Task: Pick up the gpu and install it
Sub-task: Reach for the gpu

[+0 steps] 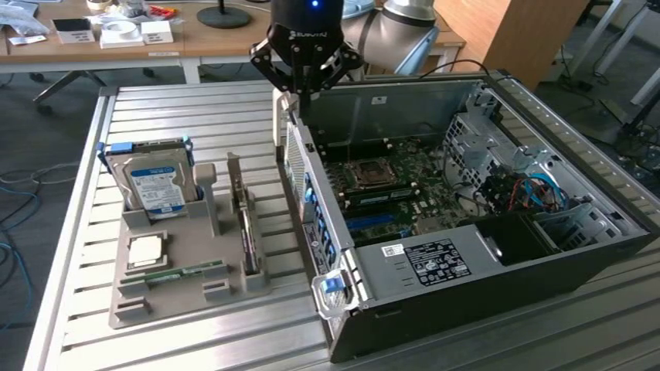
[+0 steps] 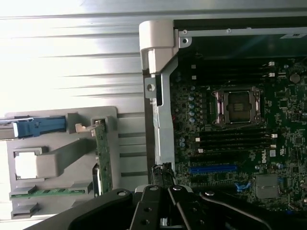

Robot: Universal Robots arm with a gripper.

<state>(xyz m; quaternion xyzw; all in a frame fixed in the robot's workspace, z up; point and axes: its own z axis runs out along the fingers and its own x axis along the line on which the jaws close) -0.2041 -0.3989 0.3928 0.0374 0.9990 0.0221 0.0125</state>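
Note:
The gpu stands on edge in a slot of the grey holder, its green board and silver bracket facing up. In the wrist view the gpu appears as a thin green strip in the holder. My gripper hangs over the rear wall of the open computer case, well beyond the gpu on the far side. Its fingers meet at a point and hold nothing. In the wrist view the gripper sits shut above the case's rear frame, beside the motherboard.
The holder also carries a hard drive with a blue-white label, a square processor and a memory stick. A blue slot lies on the motherboard near the gripper. A desk with small items stands behind the slatted metal table.

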